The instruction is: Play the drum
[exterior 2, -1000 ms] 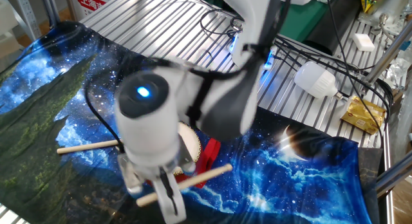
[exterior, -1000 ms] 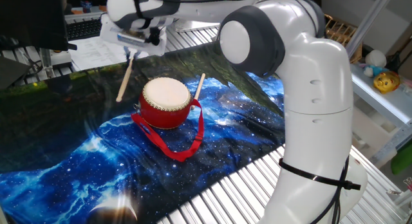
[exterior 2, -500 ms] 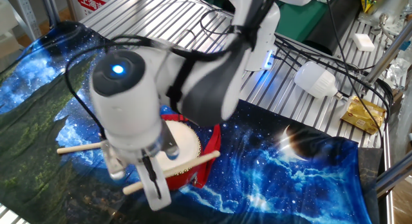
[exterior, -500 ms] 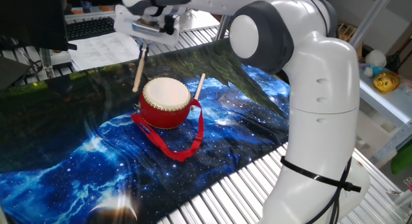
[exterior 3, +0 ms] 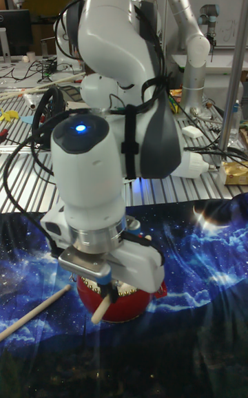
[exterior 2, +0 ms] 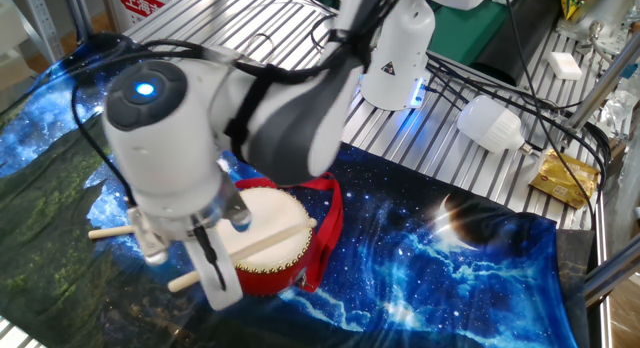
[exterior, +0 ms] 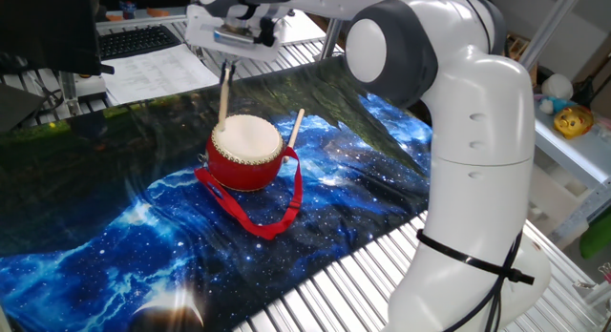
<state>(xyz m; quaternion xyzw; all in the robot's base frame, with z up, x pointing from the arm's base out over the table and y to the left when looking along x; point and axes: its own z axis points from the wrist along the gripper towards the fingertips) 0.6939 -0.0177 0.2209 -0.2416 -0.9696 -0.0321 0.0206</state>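
The drum (exterior: pixel 246 153) is small and red with a cream skin, and stands on the star-print cloth with its red ribbon strap (exterior: pixel 277 213) trailing toward the front. My gripper (exterior: pixel 232 38) hangs above the drum's back left, shut on a thin wooden stick (exterior: pixel 224 95). This stick is held nearly level, its free end at the skin's rear-left rim; I cannot tell whether it touches. In the other fixed view the held stick (exterior 2: pixel 255 248) lies across the drum (exterior 2: pixel 280 250) skin. A second stick (exterior: pixel 294 128) lies on the cloth by the drum's right side. The tall fixed view shows the drum (exterior 3: pixel 131 305) half hidden under the gripper (exterior 3: pixel 105 286).
The cloth (exterior: pixel 115 227) covers a ribbed metal table (exterior: pixel 344 284). Papers (exterior: pixel 153 76) and a keyboard (exterior: pixel 129 41) lie at the back left. A white bulb (exterior 2: pixel 490 123), cables and a gold packet (exterior 2: pixel 563 178) sit beyond the cloth. The arm's white base (exterior: pixel 468 227) stands to the right.
The gripper has carried the stick rightward from left of the drum to above its rear-left rim. The drum and the second stick have stayed put.
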